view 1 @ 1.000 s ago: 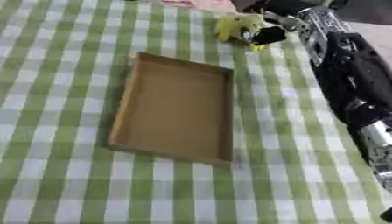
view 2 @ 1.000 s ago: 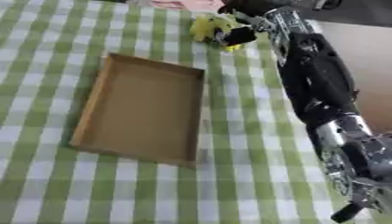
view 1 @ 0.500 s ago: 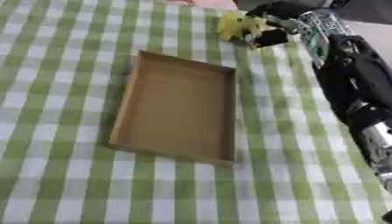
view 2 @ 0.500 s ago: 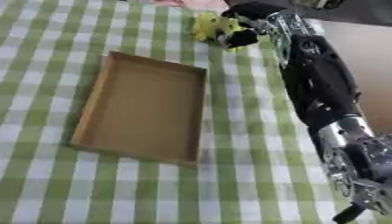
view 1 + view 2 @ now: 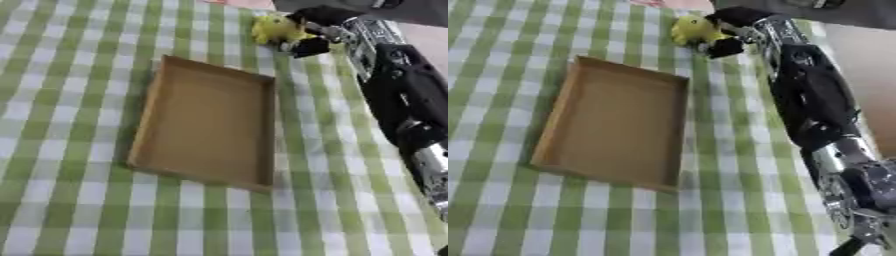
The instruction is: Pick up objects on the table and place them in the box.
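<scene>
Right hand [image 5: 730, 31] open at yellow toy [image 5: 689, 29]

Black arm with silver joints, running along the right side of the frame.

The right arm [image 5: 811, 95] was cased in bulky, glossy black shells that caught pale highlights along their rounded edges. Toward the lower right it gave way to a bare silver metal joint [image 5: 842, 165], cylindrical and shiny, with darker mechanical parts below it. Near the top of the frame a slimmer silver-grey segment led into the right hand [image 5: 732, 31], which was black throughout, its fingers [image 5: 310, 47] dark and blocky.
</scene>
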`<action>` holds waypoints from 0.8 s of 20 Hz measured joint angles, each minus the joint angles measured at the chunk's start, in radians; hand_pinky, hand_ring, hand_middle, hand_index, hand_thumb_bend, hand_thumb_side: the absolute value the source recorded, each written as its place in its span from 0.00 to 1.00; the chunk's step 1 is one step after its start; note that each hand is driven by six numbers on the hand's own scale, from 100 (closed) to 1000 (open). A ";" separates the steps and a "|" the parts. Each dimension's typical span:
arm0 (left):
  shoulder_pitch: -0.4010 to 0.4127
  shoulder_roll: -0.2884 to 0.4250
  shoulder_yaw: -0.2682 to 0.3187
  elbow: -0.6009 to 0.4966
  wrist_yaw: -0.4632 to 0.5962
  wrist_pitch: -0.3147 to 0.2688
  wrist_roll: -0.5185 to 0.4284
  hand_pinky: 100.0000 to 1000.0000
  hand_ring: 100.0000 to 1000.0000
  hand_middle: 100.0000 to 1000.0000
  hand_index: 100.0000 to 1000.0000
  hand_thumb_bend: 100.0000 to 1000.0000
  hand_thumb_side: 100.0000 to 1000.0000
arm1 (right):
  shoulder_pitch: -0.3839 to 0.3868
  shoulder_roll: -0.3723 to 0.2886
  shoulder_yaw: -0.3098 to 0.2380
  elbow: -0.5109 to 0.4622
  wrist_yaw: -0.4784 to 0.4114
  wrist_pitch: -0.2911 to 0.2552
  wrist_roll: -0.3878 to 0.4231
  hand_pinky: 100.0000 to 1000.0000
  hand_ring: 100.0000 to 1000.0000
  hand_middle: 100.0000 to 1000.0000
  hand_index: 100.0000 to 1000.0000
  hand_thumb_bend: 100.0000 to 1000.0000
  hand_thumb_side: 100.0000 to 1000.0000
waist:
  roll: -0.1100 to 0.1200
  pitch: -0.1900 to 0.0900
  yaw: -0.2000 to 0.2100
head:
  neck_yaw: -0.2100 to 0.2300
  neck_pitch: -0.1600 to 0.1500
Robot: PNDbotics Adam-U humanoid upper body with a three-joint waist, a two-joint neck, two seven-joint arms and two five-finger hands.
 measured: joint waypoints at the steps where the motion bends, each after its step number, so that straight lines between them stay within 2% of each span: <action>1: 0.000 0.000 0.000 0.000 0.000 0.000 0.000 0.26 0.56 0.59 0.59 0.00 0.74 | 0.000 -0.001 0.000 0.000 0.002 -0.001 -0.003 0.84 0.84 0.83 1.00 0.00 0.76 | 0.000 0.000 0.000 | 0.000 0.000; 3: -0.001 0.000 0.002 0.000 0.000 0.000 -0.001 0.26 0.56 0.59 0.59 0.00 0.74 | 0.003 -0.003 0.000 -0.004 0.004 -0.005 -0.012 0.80 0.78 0.79 0.96 0.00 0.60 | 0.000 0.000 0.002 | -0.001 0.000; 4: -0.001 0.000 0.002 0.000 0.000 0.000 -0.002 0.26 0.56 0.59 0.59 0.00 0.74 | 0.003 -0.004 0.000 -0.008 0.004 -0.008 -0.020 0.80 0.78 0.78 0.96 0.00 0.59 | 0.000 0.000 0.003 | -0.001 0.000; 5: -0.001 0.000 0.004 0.000 0.000 0.000 -0.002 0.26 0.56 0.59 0.59 0.00 0.74 | 0.005 -0.004 0.000 -0.012 0.004 -0.010 -0.030 0.78 0.76 0.76 0.92 0.00 0.51 | -0.001 0.000 0.003 | -0.001 0.000; 7: -0.001 0.000 0.005 0.000 0.000 0.000 -0.003 0.27 0.56 0.59 0.59 0.00 0.74 | 0.007 -0.004 0.001 -0.020 0.004 -0.015 -0.056 0.76 0.74 0.72 0.88 0.02 0.43 | -0.001 0.000 0.004 | -0.002 0.000; 10: -0.001 0.000 0.005 0.000 0.001 0.001 -0.003 0.27 0.56 0.59 0.59 0.00 0.74 | 0.011 -0.004 0.011 -0.029 0.004 -0.027 -0.103 0.73 0.71 0.64 0.84 0.00 0.44 | -0.001 0.000 0.002 | -0.002 0.000; 11: -0.002 0.000 0.005 0.000 0.001 0.001 -0.004 0.27 0.56 0.59 0.59 0.00 0.74 | 0.016 -0.004 0.014 -0.032 0.004 -0.031 -0.118 0.73 0.70 0.62 0.83 0.00 0.40 | -0.001 0.000 0.001 | -0.002 0.000; 13: -0.002 0.000 0.005 0.000 0.001 0.003 -0.005 0.27 0.56 0.59 0.59 0.00 0.74 | 0.018 -0.004 0.020 -0.033 0.001 -0.037 -0.145 0.73 0.70 0.61 0.82 0.00 0.38 | -0.001 0.000 0.000 | -0.002 0.000; 14: -0.002 0.000 0.005 0.000 0.001 0.003 -0.006 0.27 0.56 0.59 0.59 0.00 0.74 | 0.018 -0.004 0.023 -0.034 -0.003 -0.039 -0.155 0.72 0.69 0.61 0.82 0.00 0.41 | 0.000 0.000 0.000 | -0.002 0.000; 15: -0.002 0.000 0.005 0.000 0.001 0.003 -0.006 0.27 0.56 0.59 0.59 0.00 0.74 | 0.020 -0.004 0.026 -0.034 -0.007 -0.041 -0.162 0.72 0.69 0.61 0.82 0.00 0.35 | 0.000 -0.001 0.000 | -0.002 0.000; 16: -0.002 0.000 0.005 0.000 0.001 0.004 -0.006 0.27 0.56 0.59 0.59 0.00 0.74 | 0.022 -0.004 0.029 -0.034 -0.013 -0.044 -0.166 0.72 0.69 0.61 0.82 0.00 0.35 | 0.000 -0.002 -0.001 | -0.002 0.000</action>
